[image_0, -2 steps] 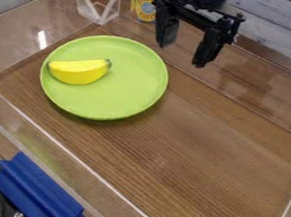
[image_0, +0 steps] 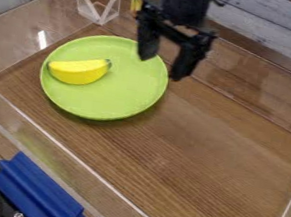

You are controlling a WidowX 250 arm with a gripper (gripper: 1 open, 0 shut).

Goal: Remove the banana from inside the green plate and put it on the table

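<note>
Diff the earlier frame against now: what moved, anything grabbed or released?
The end effector shifted left in the picture and came lower, from over the bare table toward the right rim of the green plate. Its jaws stand open and empty; nothing was taken hold of or let go. The banana lies where it was on the plate's left half, and the plate has not shifted on the table.

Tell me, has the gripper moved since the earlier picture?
Yes. The open gripper has shifted left and lower in the picture, from beyond the green plate to over its far-right rim.
</note>
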